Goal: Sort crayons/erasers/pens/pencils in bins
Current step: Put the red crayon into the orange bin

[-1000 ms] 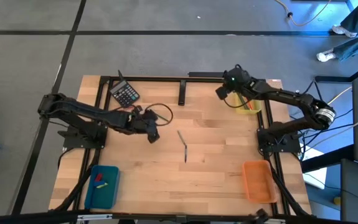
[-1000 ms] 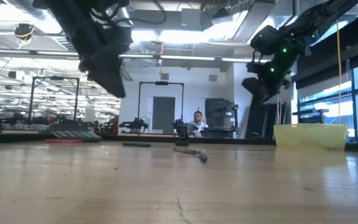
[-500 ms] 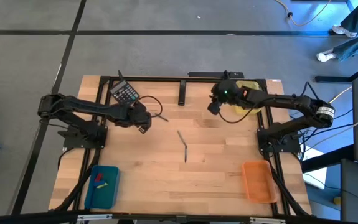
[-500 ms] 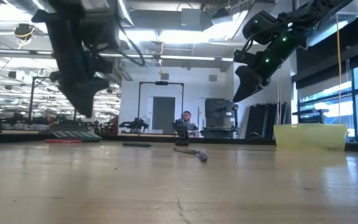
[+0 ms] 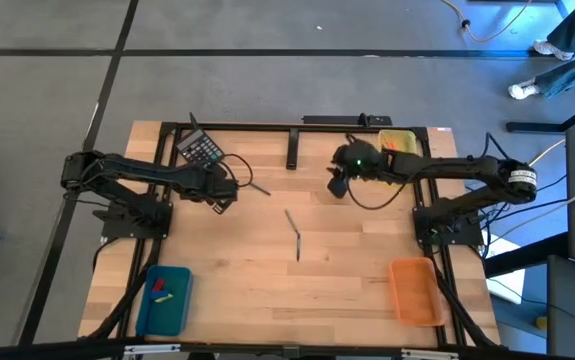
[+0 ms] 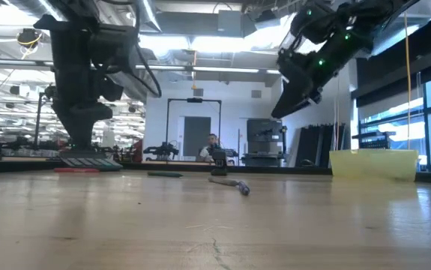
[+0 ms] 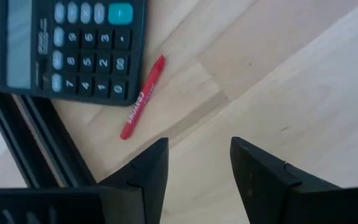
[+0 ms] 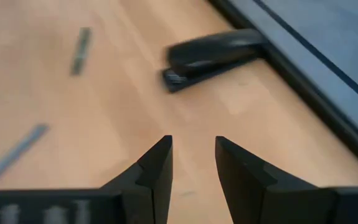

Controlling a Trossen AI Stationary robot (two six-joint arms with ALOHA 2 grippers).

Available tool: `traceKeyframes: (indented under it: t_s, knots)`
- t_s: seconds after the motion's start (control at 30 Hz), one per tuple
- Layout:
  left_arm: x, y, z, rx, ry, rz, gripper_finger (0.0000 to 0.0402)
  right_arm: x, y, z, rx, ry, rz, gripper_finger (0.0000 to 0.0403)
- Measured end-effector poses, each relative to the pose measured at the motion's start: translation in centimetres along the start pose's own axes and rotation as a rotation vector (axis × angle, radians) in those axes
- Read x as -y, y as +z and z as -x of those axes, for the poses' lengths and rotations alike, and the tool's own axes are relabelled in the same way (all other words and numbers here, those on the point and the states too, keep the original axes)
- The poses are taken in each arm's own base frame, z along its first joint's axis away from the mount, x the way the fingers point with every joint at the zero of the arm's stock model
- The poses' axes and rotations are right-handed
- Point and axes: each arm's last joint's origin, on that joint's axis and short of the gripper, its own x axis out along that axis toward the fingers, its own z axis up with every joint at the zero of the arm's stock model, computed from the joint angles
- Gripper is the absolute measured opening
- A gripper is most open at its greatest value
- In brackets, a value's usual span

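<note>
Left wrist view: red wax crayon [image 7: 142, 98] beside black calculator [image 7: 66, 43], just ahead of L gripper [image 7: 198, 163], jaws spread, empty (long axis diagonal to gap). R gripper [image 8: 192, 163] spread, farther.

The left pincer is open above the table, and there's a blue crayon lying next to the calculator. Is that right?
Not quite. The crayon is red, not blue; the left wrist view shows it lying beside the calculator. The rest holds: the left pincer is open above the table, with nothing between its fingers.
</note>
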Motion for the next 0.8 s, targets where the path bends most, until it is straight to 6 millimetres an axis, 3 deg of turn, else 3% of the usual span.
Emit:
traceKeyframes:
  t_s: [0.13, 0.3, 0.57, 0.8]
  knots:
    - [0.0, 0.2, 0.0, 0.054, 0.039, -0.023, 0.0164, -2.6, 0.4, 0.6, 0.079, 0.043, 0.032, 0.0124]
    - [-0.1, 0.2, -0.2, -0.001, 0.013, 0.102, 0.0164, -4.4, 0.4, 1.2, 0.135, 0.021, 0.097, 0.0124]
    - [-2.9, 0.7, -1.7, -0.265, -0.017, 0.183, 0.0164, -4.5, 0.3, 1.3, 0.137, -0.021, 0.094, 0.0124]
    - [-4.1, 1.2, -2.4, -0.32, -0.041, 0.185, 0.0164, -4.1, 0.3, 1.1, 0.129, -0.037, 0.112, 0.0124]
